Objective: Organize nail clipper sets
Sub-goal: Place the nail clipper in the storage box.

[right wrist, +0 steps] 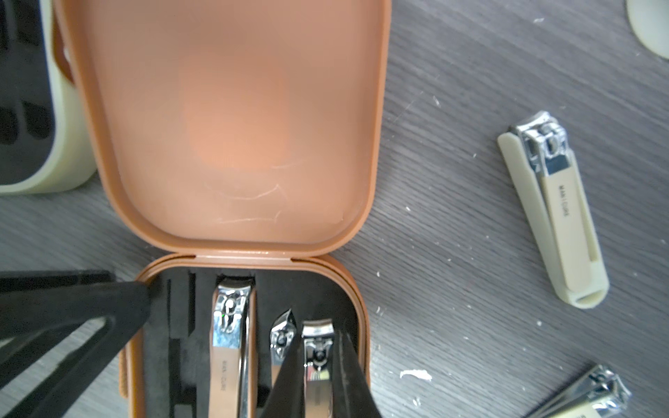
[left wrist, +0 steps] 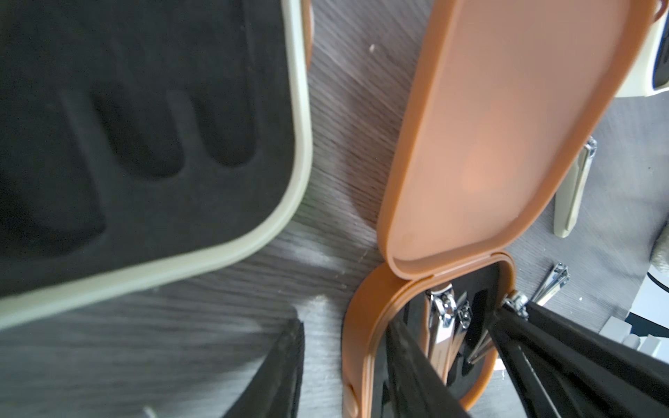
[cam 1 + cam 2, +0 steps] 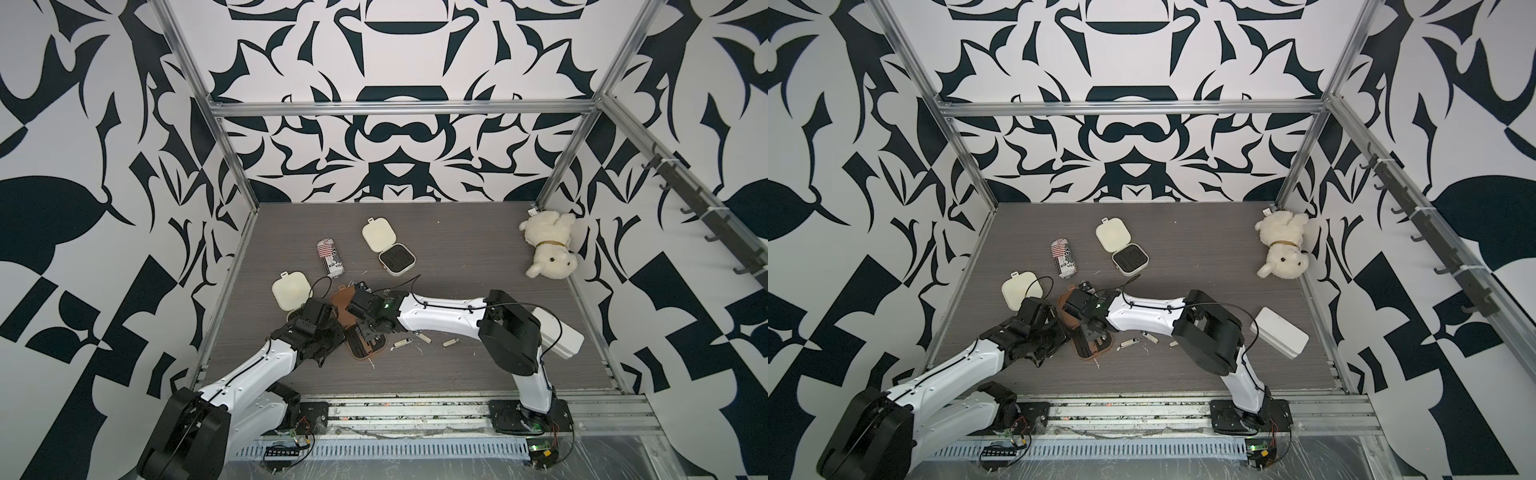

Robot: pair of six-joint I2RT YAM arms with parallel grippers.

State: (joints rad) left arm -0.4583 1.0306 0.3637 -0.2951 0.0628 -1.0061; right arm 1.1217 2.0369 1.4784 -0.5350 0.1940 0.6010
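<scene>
The brown case lies open near the table's front, lid up. A large clipper and a pointed one sit in its black insert. My right gripper is shut on a small clipper at the insert's right slot. My left gripper stands narrow astride the case's side wall, one finger inside and one outside. A cream case lies beside it, and another is open farther back. Three cream clippers lie loose to the right.
A crushed striped can lies behind the brown case. A white plush dog is in the back right corner. A white box sits at the right behind my right arm. Metal frame posts edge the table.
</scene>
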